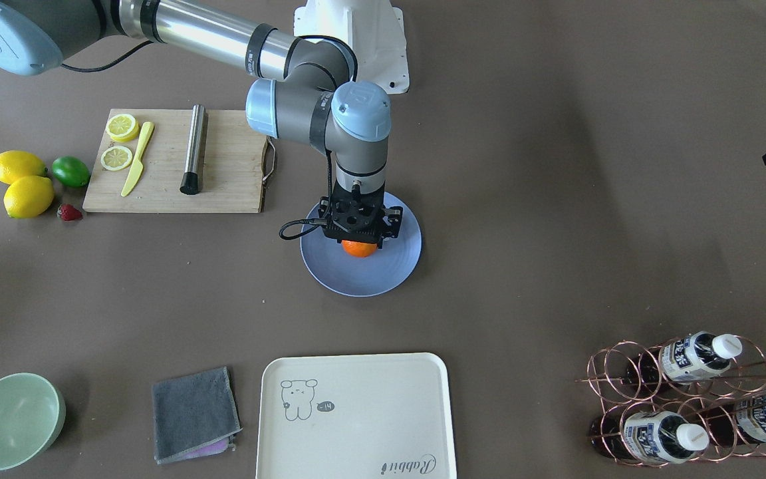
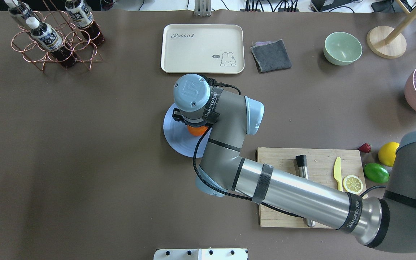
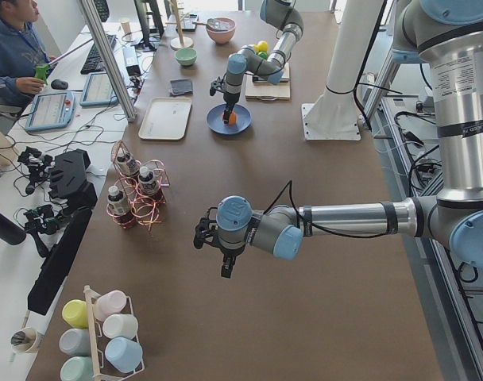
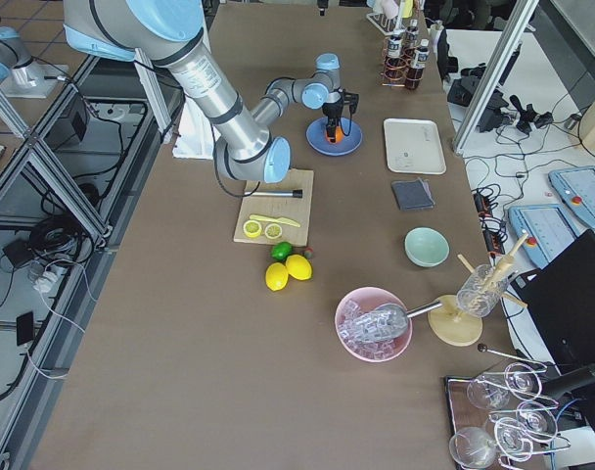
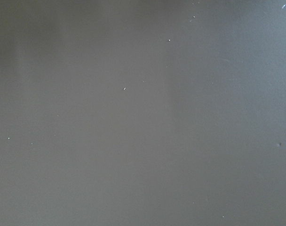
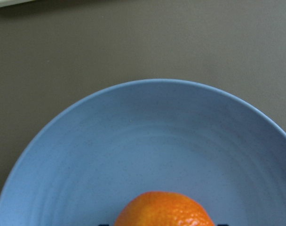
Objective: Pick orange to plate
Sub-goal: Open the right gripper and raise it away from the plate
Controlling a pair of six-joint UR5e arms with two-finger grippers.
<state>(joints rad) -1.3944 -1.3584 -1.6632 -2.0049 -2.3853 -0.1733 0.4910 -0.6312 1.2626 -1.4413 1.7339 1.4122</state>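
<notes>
The orange (image 1: 359, 249) sits between the fingers of my right gripper (image 1: 358, 241), which points straight down and is opening. Below it lies the periwinkle-blue plate (image 1: 346, 273), near the table's middle. In the right wrist view the orange (image 6: 164, 209) fills the bottom edge, low over the plate (image 6: 147, 141); whether it touches the plate I cannot tell. In the overhead view only a sliver of the orange (image 2: 195, 130) shows under the wrist. My left gripper (image 3: 225, 271) hangs over bare table far from the plate, and I cannot tell whether it is open.
A wooden cutting board (image 1: 223, 179) with lemon slices, a yellow knife and a metal cylinder (image 1: 193, 149) lies beside the plate. Lemons (image 1: 28, 196), a lime (image 1: 70, 171) and a strawberry lie past it. A cream tray (image 1: 355, 416), grey cloth, green bowl (image 1: 10, 419) and bottle rack (image 1: 689, 399) line the far edge.
</notes>
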